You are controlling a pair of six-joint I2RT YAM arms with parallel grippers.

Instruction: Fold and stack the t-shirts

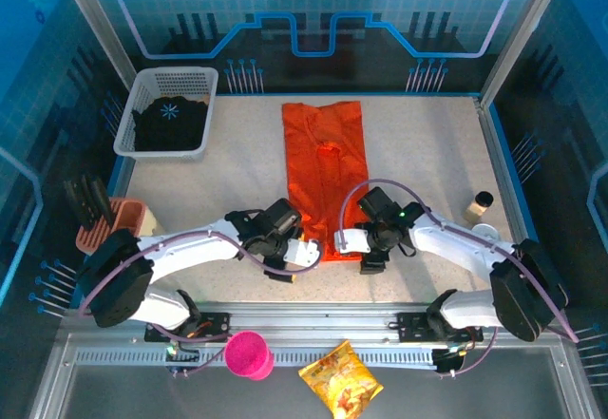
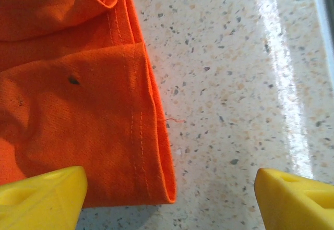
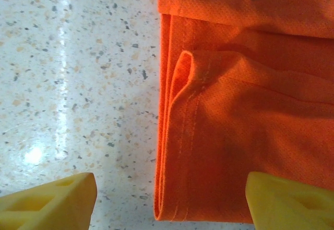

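Sitting at eleven o'clock on the table [image 1: 427,153], a white basket [image 1: 180,82] holds the black shirt [image 1: 171,124] with its pale snowflake print. At nine o'clock a salmon holder [image 1: 104,229] stands with dark items in it.

The left gripper [image 1: 302,253] hovers at the seven o'clock corner of the orange shirt [image 1: 325,172], which lies flat mid-table as a narrow strip running from twelve to six. In the left wrist view the gripper [image 2: 169,193] stands wide open: one yellow finger is over the shirt's [image 2: 78,110] hem corner, the other over bare table, and nothing is gripped.

The right gripper [image 1: 347,243] hovers at the five o'clock corner. In its wrist view it [image 3: 169,198] is likewise wide open and empty, one finger over the table, one over the folded hem [image 3: 235,110].

A small cup [image 1: 483,200] stands at three o'clock. A pink cup [image 1: 249,354] and a snack bag [image 1: 340,390] lie at six, on the near rail.
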